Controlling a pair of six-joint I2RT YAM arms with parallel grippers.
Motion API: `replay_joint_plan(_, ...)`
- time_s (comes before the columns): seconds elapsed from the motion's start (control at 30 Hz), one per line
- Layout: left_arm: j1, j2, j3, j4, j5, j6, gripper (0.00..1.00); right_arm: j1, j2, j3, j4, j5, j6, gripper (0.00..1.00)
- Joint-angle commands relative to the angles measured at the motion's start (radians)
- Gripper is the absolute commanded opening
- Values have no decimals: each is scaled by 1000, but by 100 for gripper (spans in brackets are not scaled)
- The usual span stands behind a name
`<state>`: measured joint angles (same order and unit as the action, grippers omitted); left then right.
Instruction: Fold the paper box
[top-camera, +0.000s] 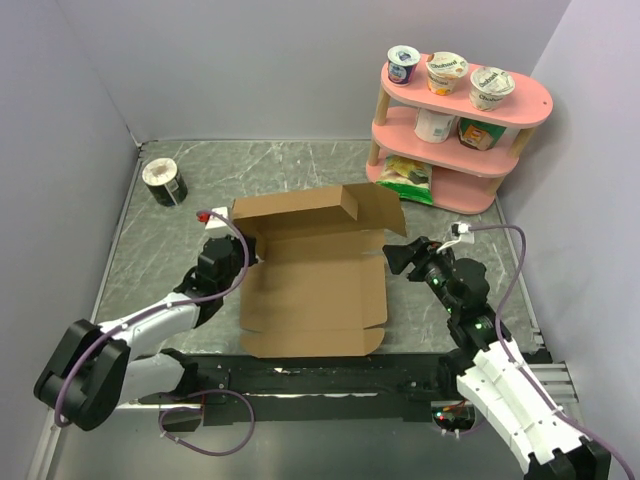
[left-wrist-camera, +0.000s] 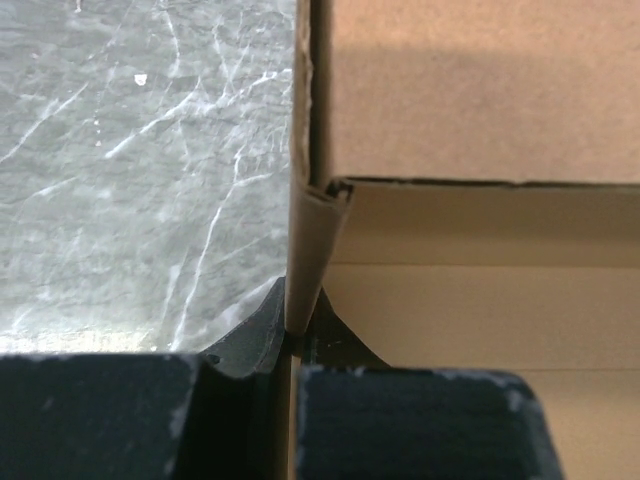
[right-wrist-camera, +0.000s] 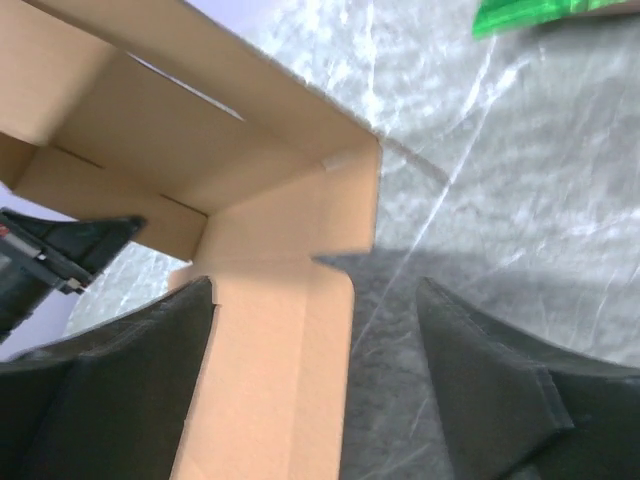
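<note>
The paper box (top-camera: 315, 285) is plain brown cardboard, half formed, in the middle of the table with its back wall and flaps raised. My left gripper (top-camera: 243, 262) is shut on the box's upright left side wall (left-wrist-camera: 305, 270), which stands pinched between the fingers. My right gripper (top-camera: 395, 257) is open at the box's right edge. In the right wrist view the gripper (right-wrist-camera: 315, 330) straddles the right side flap (right-wrist-camera: 290, 340), one finger over the cardboard and the other over the table.
A pink three-tier shelf (top-camera: 510, 105) with yogurt cups and small cartons stands at the back right. A green packet (top-camera: 408, 172) lies at its foot. A dark tub stands at the back left. Grey walls enclose the marbled table (top-camera: 300, 165).
</note>
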<state>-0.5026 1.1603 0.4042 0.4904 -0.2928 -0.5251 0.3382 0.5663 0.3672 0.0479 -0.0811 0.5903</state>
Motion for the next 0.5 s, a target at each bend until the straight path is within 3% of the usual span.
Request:
replay_joint_plan(0.0, 3, -53, 38, -18, 15, 13, 1, 10, -17, 32, -51, -14, -20, 77)
replay_joint_plan(0.03, 3, -66, 36, -22, 21, 10, 1, 10, -8, 23, -52, -2, 11, 70)
replay_joint_plan(0.13, 10, -91, 44, -64, 53, -16, 1, 10, -17, -31, -2, 12, 89, 63)
replay_joint_plan(0.33, 39, -154, 33, -105, 93, -47, 1, -10, -46, -93, 11, 32, 158, 59)
replay_joint_plan(0.47, 53, -203, 27, -128, 112, -50, 1, -105, -37, -151, 84, -67, 218, 58)
